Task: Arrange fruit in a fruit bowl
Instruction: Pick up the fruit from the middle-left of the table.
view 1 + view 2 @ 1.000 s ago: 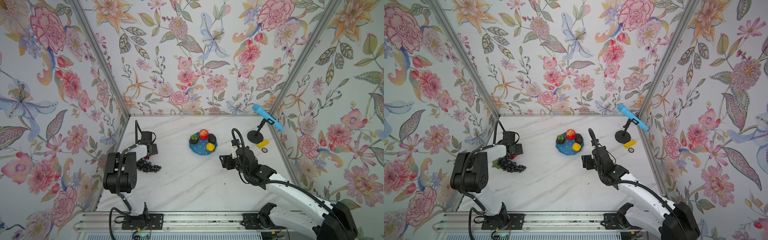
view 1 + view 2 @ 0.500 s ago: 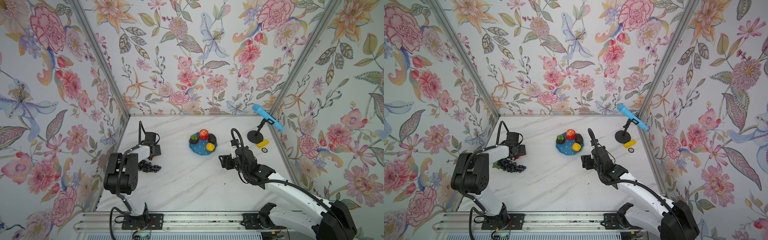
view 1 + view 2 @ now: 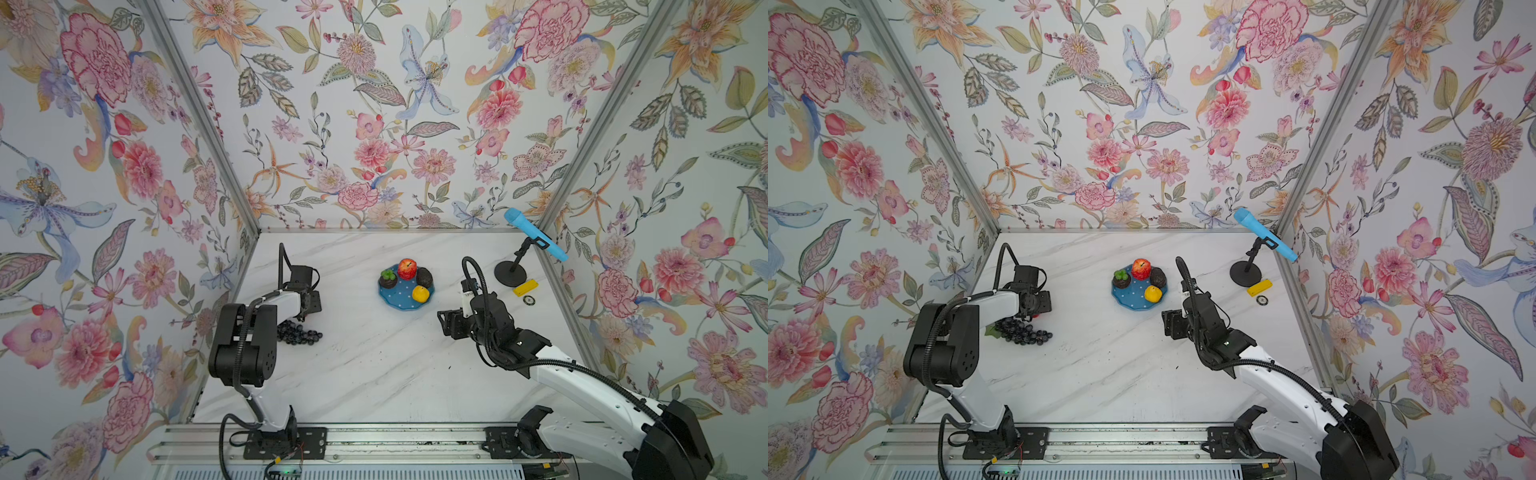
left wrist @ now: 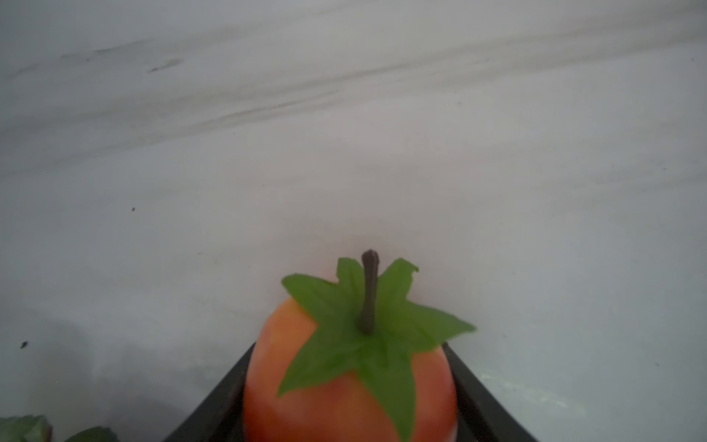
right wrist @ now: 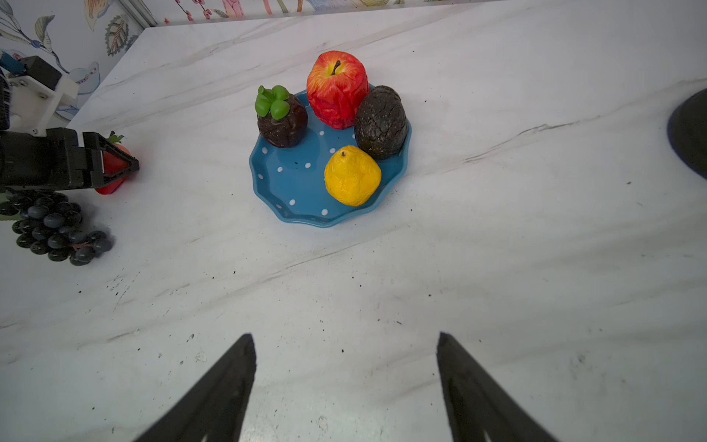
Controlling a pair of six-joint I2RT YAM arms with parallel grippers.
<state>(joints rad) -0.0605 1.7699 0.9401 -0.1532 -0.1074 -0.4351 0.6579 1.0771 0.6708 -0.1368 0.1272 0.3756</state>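
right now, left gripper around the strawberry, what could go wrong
The strawberry sits only at the tips of the left gripper, so it might slip out on closing or lifting. The grapes lie beside it and could get dragged. The bowl is shallow and holds four fruits already; a drop could roll off.

A blue mic (image 3: pixel 534 235) tilts on a black stand (image 3: pixel 520 252) whose round base (image 3: pixel 510 274) sits at the far right of the marble table (image 3: pixel 374 374). A yellow block (image 3: pixel 525 287) lies just beside the base, with a small disc (image 3: pixel 528 301) near it (too small to identify). Floral walls (image 3: pixel 374 124) enclose three sides.
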